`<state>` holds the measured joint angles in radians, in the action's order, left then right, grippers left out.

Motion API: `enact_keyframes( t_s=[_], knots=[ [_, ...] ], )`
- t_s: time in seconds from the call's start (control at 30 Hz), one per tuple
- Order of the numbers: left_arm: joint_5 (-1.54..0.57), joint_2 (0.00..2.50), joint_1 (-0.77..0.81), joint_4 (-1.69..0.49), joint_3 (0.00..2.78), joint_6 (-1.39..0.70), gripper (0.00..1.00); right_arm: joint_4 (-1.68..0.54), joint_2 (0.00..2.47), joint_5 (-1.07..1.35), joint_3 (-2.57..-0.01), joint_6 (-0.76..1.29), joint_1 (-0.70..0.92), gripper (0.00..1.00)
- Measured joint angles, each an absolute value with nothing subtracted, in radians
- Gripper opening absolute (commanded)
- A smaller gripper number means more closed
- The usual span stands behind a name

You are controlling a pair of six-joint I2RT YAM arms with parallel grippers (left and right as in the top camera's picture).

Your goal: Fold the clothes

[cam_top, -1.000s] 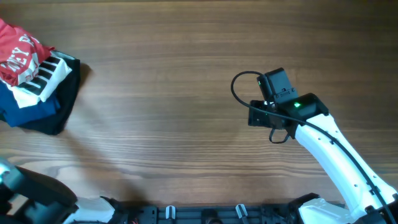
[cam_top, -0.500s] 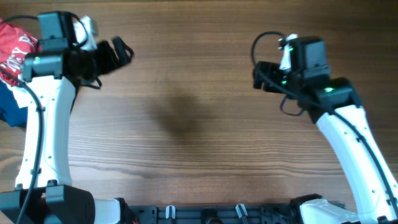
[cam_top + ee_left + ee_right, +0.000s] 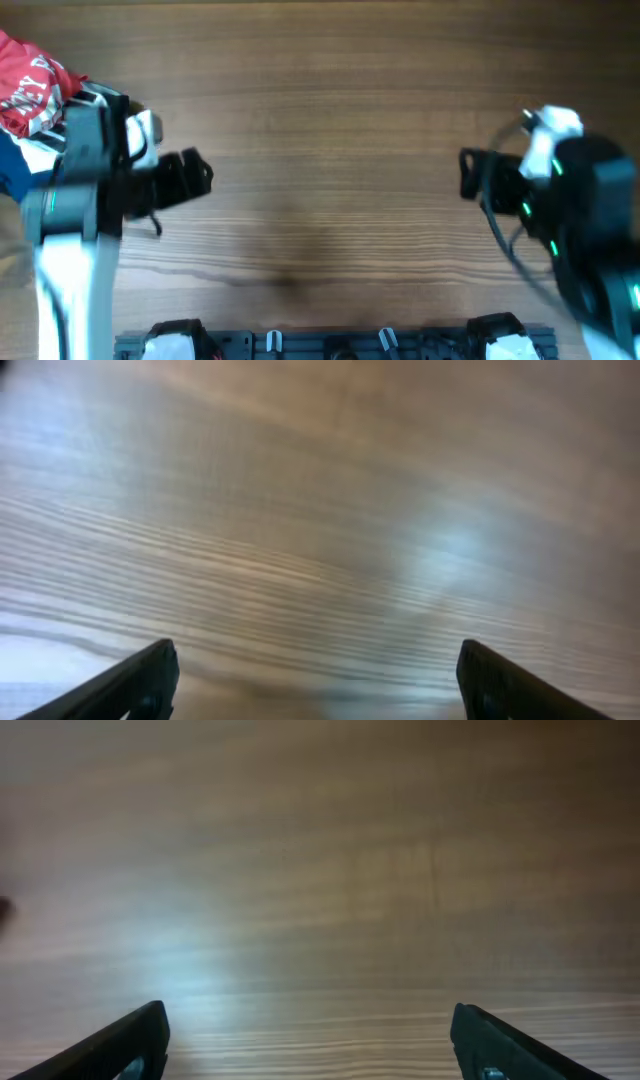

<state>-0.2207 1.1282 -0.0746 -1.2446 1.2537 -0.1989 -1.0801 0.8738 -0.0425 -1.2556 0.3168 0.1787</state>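
The clothes, a red T-shirt (image 3: 28,85) with white lettering, lie bunched on a pile at the table's far left corner. My left arm stands just right of that pile and covers part of it. My left gripper (image 3: 195,175) points right, away from the shirt. In the left wrist view the left gripper (image 3: 315,680) is open, its fingers (image 3: 140,678) wide apart over bare wood. My right gripper (image 3: 470,182) hangs at the right side and points left. In its wrist view the right gripper (image 3: 310,1040) is open too, with only wood between the fingers (image 3: 130,1038).
Under the red shirt lie a white garment (image 3: 38,142) and a navy one (image 3: 10,168), partly behind my left arm. Wooden tabletop (image 3: 330,150) stretches between the two grippers. The arm bases and a rail (image 3: 330,345) line the front edge.
My left arm came into view from the front left, rose beside the pile, then drew toward the front. My right arm moved right and up. Both grippers stay wide.
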Motion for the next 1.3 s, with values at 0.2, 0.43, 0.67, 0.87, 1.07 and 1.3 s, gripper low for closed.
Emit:
enact_keyframes(
  t_s=[0.2, 0.43, 0.67, 0.87, 1.07, 1.3],
  knots=[
    [-0.221, 0.612, -0.075, -1.088, 1.111, -0.2, 1.0, -1.123, 0.543, -0.099, -1.113, 0.427, 0.179, 1.0],
    [-0.221, 0.338, -0.075, -1.076, 1.103, -0.2, 1.0, -1.25, 0.478, -0.113, -1.098, 0.564, 0.179, 1.0],
    [-0.221, 0.281, -0.075, -1.185, 1.101, -0.2, 1.0, -1.251, 0.478, -0.113, -1.096, 0.587, 0.179, 1.0],
    [-0.221, 0.281, -0.075, -1.34, 1.098, -0.199, 1.0, -1.102, 0.47, -0.154, -1.068, 0.521, 0.178, 1.0],
    [-0.221, 0.281, -0.075, -1.427, 1.097, -0.199, 1.0, -0.648, 0.31, -0.052, -0.85, 0.115, 0.143, 1.0],
    [-0.221, 0.281, -0.075, -1.436, 1.097, -0.199, 1.0, -0.251, 0.025, 0.079, -0.44, -0.191, 0.083, 1.0]
  ],
)
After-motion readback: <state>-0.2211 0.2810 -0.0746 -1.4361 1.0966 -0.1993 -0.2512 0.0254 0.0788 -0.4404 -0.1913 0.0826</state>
